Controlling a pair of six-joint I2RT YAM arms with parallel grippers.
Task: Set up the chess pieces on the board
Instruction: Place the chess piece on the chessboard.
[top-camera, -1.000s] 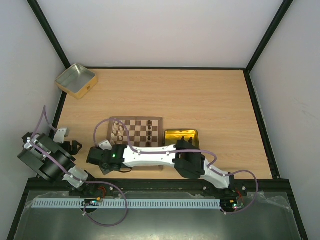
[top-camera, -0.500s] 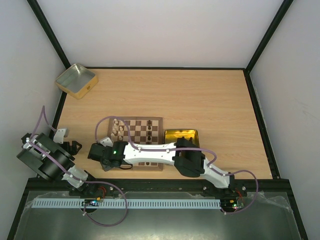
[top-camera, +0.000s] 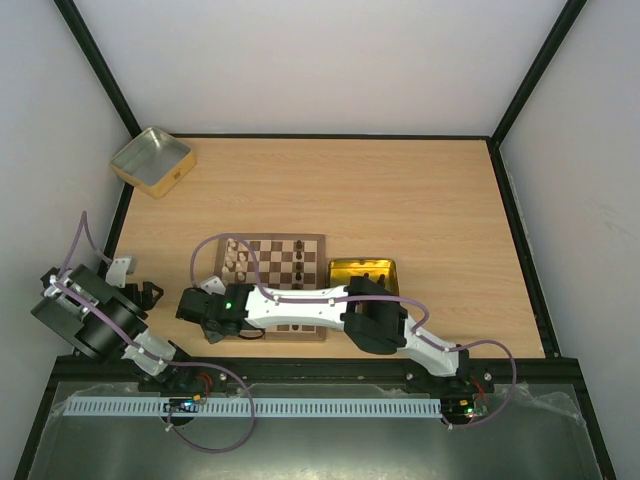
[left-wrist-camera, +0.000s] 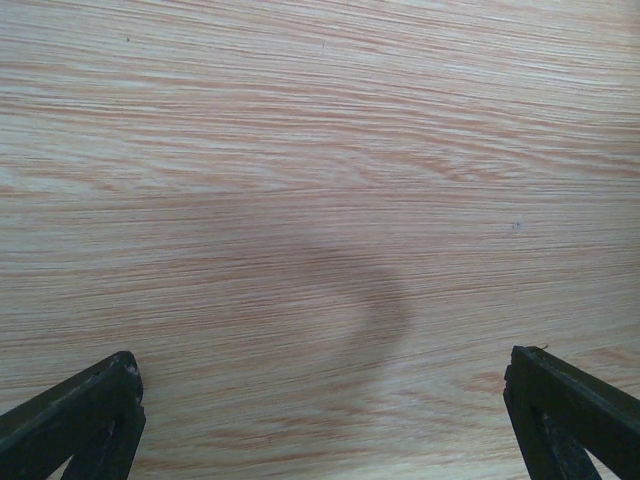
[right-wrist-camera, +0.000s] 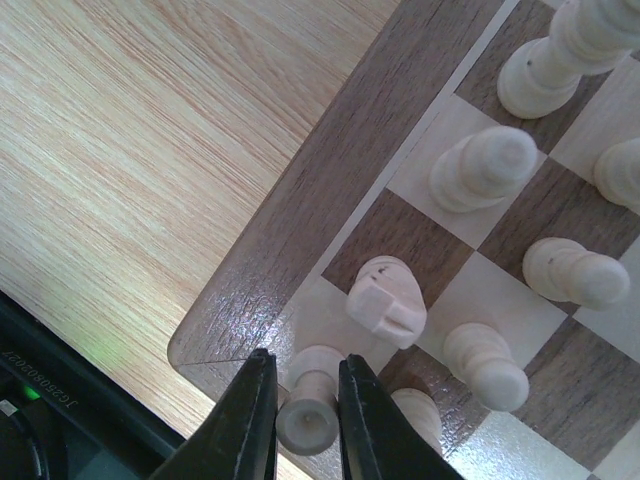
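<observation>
No brand is seen; a line of white characters is printed on the black part at the lower left of the right wrist view, upside down and not reliably readable. The right gripper is closed narrowly about a pale piece; its fingers are set against either side of it, as far as can be seen. The pale piece is stood upright at the corner of the board, just inside the brown rim; a pale knight is stood just beside it, on the next square. Further pale chess pieces are ranged along the two rows beyond, apart from the fingers.

From above, the right arm is stretched across the near edge of the board, which lies on the table. A gold tin is placed just beside the board's right side; a silvery tin is set well apart at the far left corner.

The left gripper is spread wide over bare table; nothing is held or touched by it, and it is kept well apart from the board.
</observation>
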